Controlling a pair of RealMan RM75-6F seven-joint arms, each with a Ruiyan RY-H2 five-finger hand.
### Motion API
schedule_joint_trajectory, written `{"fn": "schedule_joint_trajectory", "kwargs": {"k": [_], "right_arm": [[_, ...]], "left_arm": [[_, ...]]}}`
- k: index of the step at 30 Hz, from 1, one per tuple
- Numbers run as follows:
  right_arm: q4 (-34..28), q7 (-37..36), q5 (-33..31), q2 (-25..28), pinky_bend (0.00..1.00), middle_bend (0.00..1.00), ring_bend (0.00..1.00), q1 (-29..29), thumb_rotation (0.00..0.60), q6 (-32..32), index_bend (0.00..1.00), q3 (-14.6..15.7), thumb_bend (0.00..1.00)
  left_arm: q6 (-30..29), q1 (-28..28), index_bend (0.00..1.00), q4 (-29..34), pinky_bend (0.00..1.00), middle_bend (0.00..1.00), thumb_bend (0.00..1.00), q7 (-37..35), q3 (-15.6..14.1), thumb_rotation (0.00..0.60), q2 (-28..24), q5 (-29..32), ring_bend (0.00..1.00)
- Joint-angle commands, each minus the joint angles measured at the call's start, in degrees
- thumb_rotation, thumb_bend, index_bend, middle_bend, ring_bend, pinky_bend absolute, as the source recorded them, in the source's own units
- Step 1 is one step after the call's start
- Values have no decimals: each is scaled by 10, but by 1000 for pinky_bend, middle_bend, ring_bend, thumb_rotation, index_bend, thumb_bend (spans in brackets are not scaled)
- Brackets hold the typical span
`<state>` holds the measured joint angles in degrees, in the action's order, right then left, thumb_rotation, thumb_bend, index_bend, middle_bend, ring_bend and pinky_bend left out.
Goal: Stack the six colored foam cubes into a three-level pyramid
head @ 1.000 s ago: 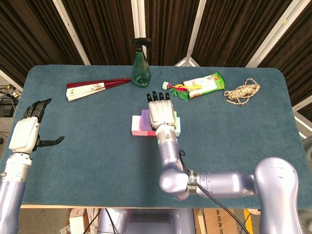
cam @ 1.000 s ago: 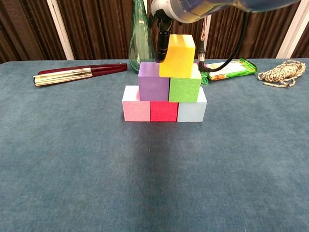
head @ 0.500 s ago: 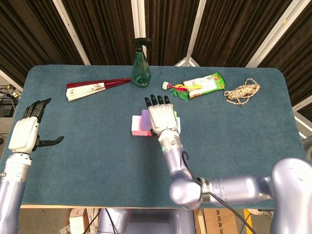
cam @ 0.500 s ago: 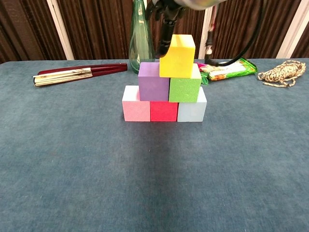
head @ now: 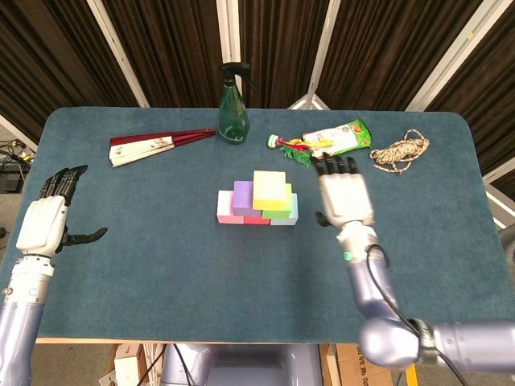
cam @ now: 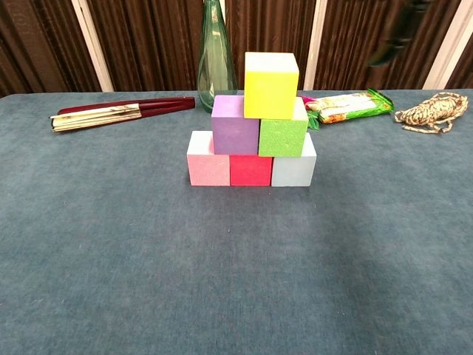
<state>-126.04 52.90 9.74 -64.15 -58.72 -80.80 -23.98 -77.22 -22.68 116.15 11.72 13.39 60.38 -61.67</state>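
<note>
Red cube (cam: 250, 169), chest and head views

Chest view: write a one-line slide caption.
Finished three-level pyramid: yellow cube atop purple and green, over pink, red and pale blue.

Lab or test bay: worktop (head: 161, 241) clad in blue felt, dark curtains (head: 161, 48) behind its far edge, cables (head: 12, 153) and cartons (head: 129, 366) on floor.

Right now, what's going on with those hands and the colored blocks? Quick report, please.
Left hand open, parked at table edge. Right hand open, off the pyramid. Yellow cube sits on the purple cube and green cube; three levels standing. Nothing in the way.
</note>
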Motion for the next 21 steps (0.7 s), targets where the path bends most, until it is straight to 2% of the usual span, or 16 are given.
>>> {"fn": "schedule_joint_trajectory", "kwargs": {"k": [1, 9, 14, 17, 21], "right_arm": [[-23, -128, 192, 58, 0, 0, 0, 142, 600, -7, 0, 111, 292], [66, -315, 450, 65, 0, 0, 0, 310, 600, -18, 0, 250, 292], [134, -379, 555, 50, 0, 0, 0, 381, 600, -44, 0, 310, 292], [182, -413, 615, 33, 0, 0, 0, 417, 600, -71, 0, 330, 292], [211, -445, 665, 27, 0, 0, 0, 439, 600, -94, 0, 330, 292]], "left_arm": [[-9, 7, 0, -11, 18, 54, 98, 2, -13, 600, 11, -21, 0], [-58, 63, 0, -61, 18, 40, 98, -19, -72, 600, 32, -93, 0], [-96, 104, 0, -118, 18, 35, 98, -53, -105, 600, 43, -138, 0], [-108, 122, 0, -149, 18, 33, 98, -72, -119, 600, 49, -154, 0], [-111, 135, 0, -174, 18, 28, 98, -83, -127, 600, 52, -164, 0]]}}
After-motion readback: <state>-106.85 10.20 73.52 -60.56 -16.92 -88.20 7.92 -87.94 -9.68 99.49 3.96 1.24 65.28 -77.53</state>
